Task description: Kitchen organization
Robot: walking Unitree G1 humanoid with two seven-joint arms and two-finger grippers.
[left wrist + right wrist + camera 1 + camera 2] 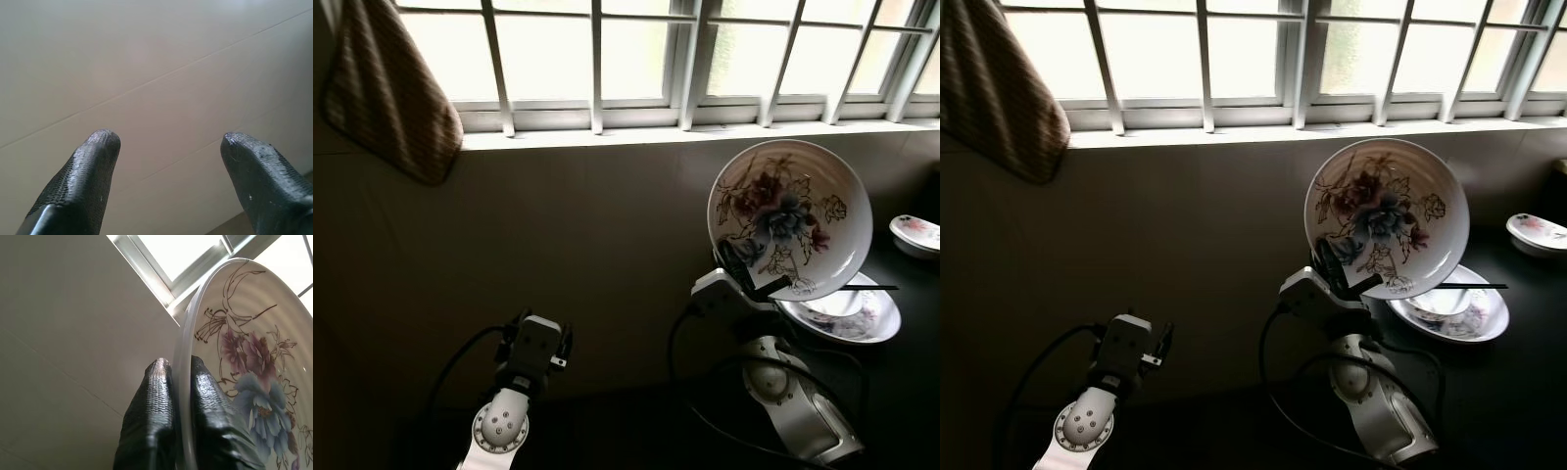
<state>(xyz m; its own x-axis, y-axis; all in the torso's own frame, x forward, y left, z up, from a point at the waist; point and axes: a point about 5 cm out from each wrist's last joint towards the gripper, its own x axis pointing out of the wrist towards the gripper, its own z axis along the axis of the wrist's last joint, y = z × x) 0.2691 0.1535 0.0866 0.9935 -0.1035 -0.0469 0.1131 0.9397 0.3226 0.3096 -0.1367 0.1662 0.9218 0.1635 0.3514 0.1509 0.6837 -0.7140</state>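
A white plate (791,217) painted with blue and purple flowers stands on edge in the air, its face turned toward me. My right gripper (744,269) is shut on its lower left rim, one finger on each side, as the right wrist view shows (178,396). Below it, a stack of flowered dishes (847,313) rests on the dark counter with a black chopstick (862,288) lying across it. My left gripper (166,156) is open with nothing between its fingers, facing the tiled wall, low on the left (536,343).
A small flowered dish (915,233) sits at the far right of the counter. A barred window (636,59) runs above the tiled wall (558,245). A striped cloth (386,83) hangs at the upper left.
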